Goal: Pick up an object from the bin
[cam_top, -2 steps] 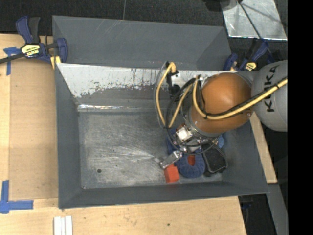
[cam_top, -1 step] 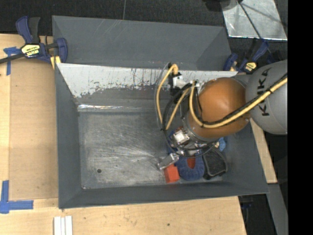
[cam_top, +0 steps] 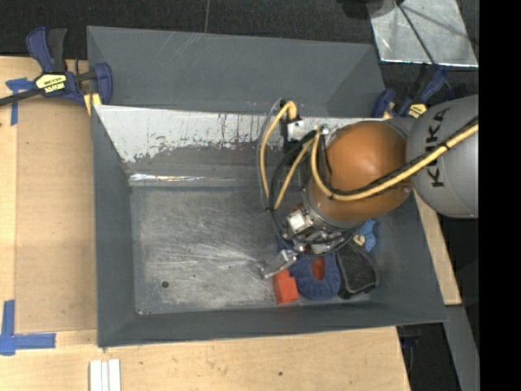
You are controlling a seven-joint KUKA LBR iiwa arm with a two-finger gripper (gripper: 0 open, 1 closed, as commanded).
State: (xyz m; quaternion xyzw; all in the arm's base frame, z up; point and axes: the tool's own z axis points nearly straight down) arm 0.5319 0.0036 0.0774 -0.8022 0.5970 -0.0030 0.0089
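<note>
Camera view is showing the tool (cam_top: 281, 264) hovering just above a small orange-red block (cam_top: 285, 288) lying by the bin's (cam_top: 195, 243) near wall, a blue cloth bundle (cam_top: 320, 282) touching the block's right side; whether the tool is open or closed I cannot tell. The block's long axis seems to be running away from that wall, so closing could be snagging the cloth instead.

This looks like a robotics lab or test cell. An industrial KUKA arm (cam_top: 444, 157), the maker's name lettered on its grey casing, leans into a grey sheet-metal bin (cam_top: 203, 218) whose floor is scratched and worn. Yellow cables (cam_top: 273, 153) loop over the orange wrist cover (cam_top: 358, 165). Beyond the bin lie dark matting (cam_top: 163, 2) and a bare metal plate (cam_top: 423, 23).
</note>
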